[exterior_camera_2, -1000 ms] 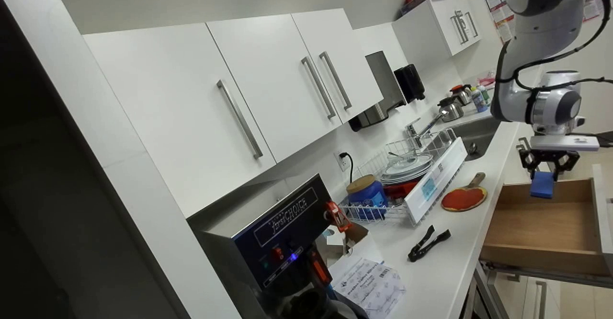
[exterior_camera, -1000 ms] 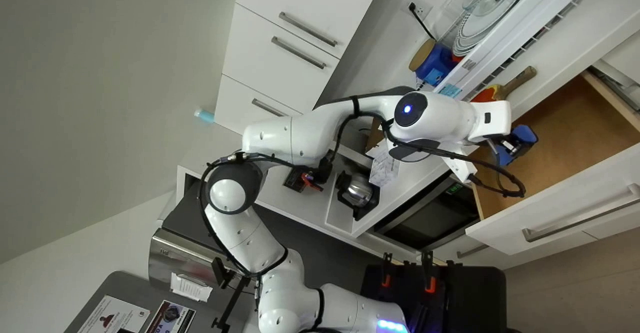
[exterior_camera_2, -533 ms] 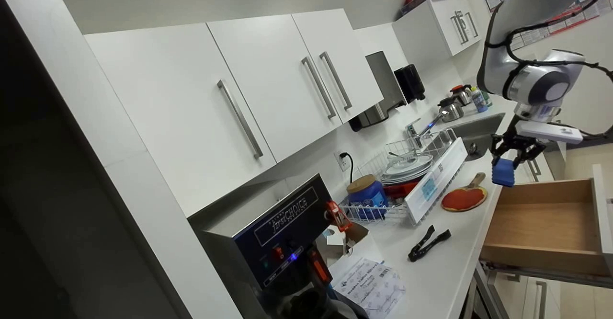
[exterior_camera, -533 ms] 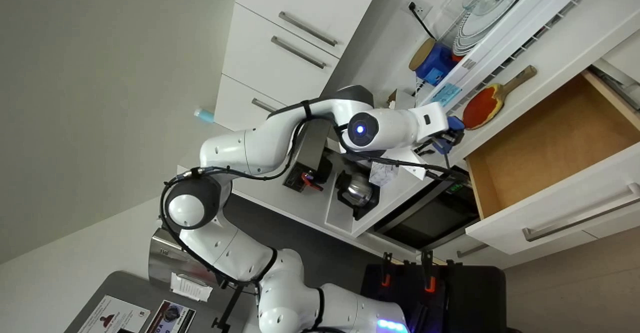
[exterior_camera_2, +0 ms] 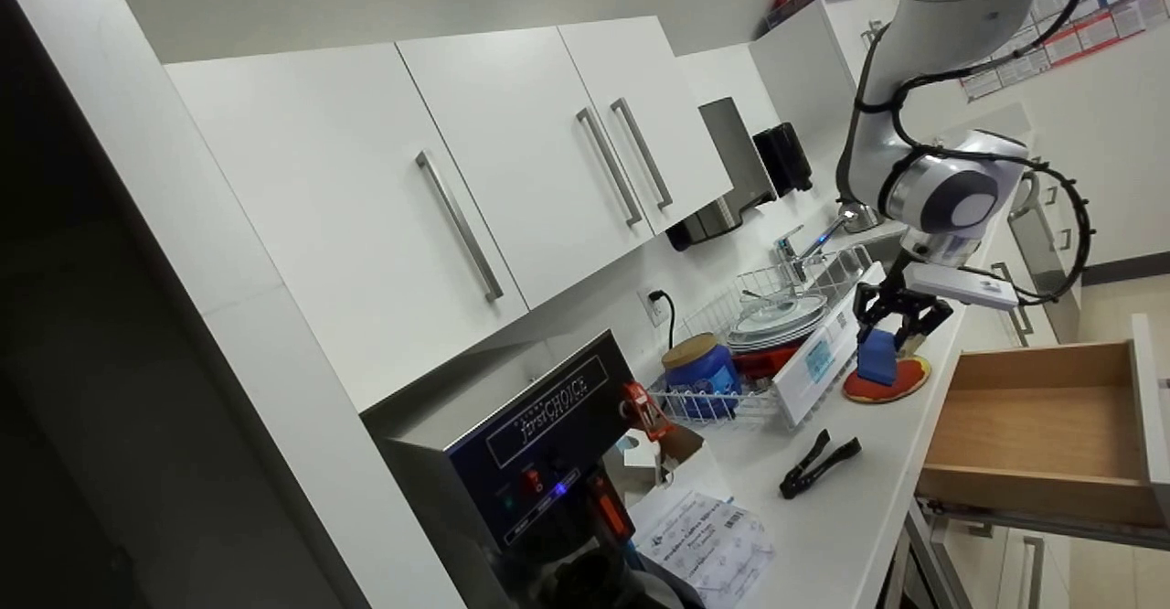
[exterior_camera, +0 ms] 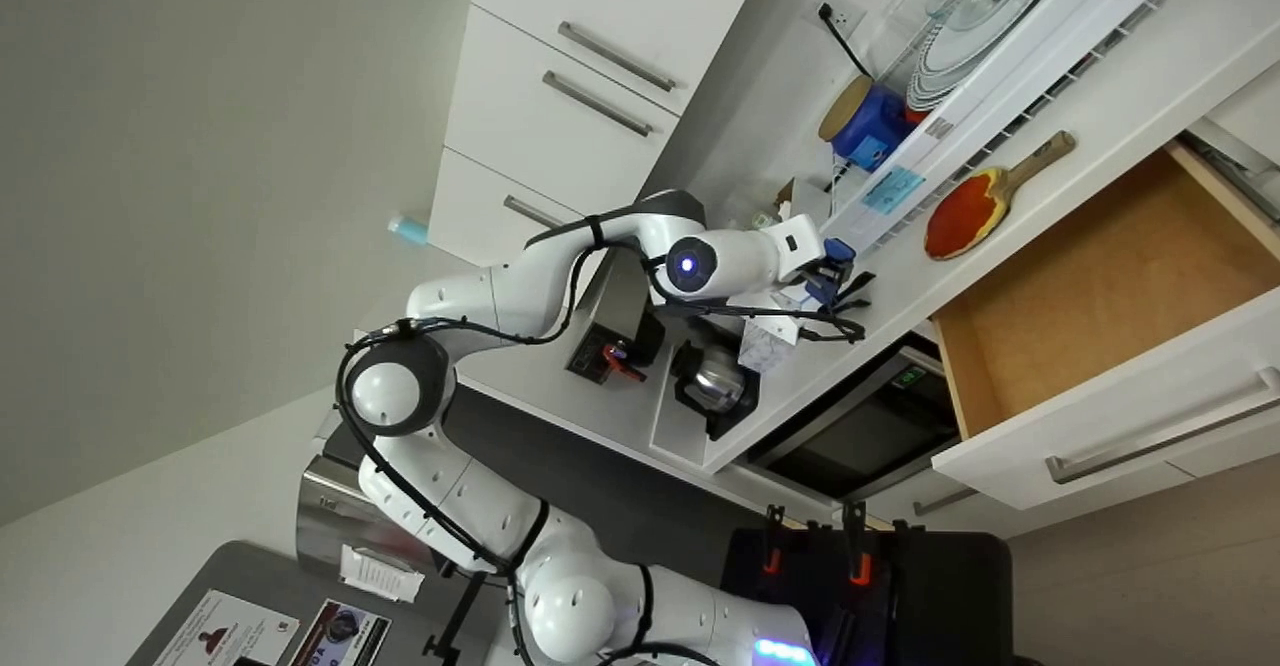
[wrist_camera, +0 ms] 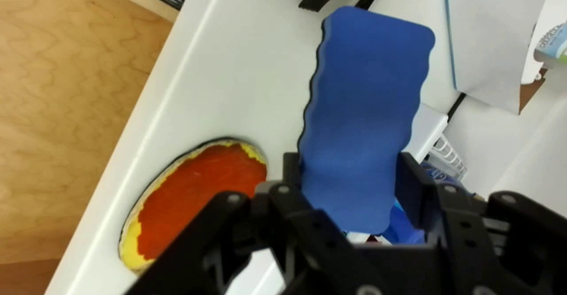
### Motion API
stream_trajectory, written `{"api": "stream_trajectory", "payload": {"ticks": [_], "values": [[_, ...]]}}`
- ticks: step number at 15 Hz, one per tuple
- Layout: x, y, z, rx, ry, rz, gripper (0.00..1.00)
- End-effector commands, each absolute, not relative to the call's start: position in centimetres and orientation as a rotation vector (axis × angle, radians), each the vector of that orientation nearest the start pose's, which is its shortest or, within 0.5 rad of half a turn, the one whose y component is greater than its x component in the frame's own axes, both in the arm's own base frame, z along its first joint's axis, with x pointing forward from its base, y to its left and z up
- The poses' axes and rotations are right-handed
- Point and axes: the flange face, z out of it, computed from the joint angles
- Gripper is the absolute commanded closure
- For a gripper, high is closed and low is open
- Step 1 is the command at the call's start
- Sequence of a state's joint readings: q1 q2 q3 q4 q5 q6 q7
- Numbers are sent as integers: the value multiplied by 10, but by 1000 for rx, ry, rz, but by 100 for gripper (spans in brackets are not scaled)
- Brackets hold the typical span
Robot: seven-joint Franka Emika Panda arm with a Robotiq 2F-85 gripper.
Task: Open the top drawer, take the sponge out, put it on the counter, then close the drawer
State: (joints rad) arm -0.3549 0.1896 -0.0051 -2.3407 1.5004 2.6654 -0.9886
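Your end effector [wrist_camera: 349, 171] grips the sponge [wrist_camera: 367, 95] by its sides, nearer one end; both hang over the table [wrist_camera: 252, 91], seemingly clear of it. Main risk: released too high, the sponge may tip and land askew. Lower it off line and it could settle on the paddle [wrist_camera: 190, 193] near the front edge, or on the tongs [exterior_camera_2: 809, 479]. Drift past that edge: a drop into the open drawer [exterior_camera_2: 1051, 422]. In the way: paddle and tongs flank your likely landing patch; toward the back edge, the dish rack [exterior_camera_2: 793, 394] could snag you; a blue jar [exterior_camera_2: 699, 376] sits at its end.
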Motion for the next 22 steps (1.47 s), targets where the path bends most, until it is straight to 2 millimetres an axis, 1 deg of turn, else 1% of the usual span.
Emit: {"api": "stream_trajectory", "payload": {"ticks": [1,3,5,8,12,16,18,19,20,22], "values": [[484,-190,237,-2464,927,-663,70],[493,-189,226,-2492,925,-604,70],[502,-193,216,-2500,919,-538,70],[516,-207,205,-2518,932,-452,70],[536,-220,198,-2523,958,-383,70],[557,-222,193,-2495,993,-352,70],[564,-222,189,-2482,1031,-333,70],[567,-222,187,-2481,1045,-320,20],[568,-221,185,-2477,1057,-306,19],[572,-221,183,-2469,1079,-283,5]]}}
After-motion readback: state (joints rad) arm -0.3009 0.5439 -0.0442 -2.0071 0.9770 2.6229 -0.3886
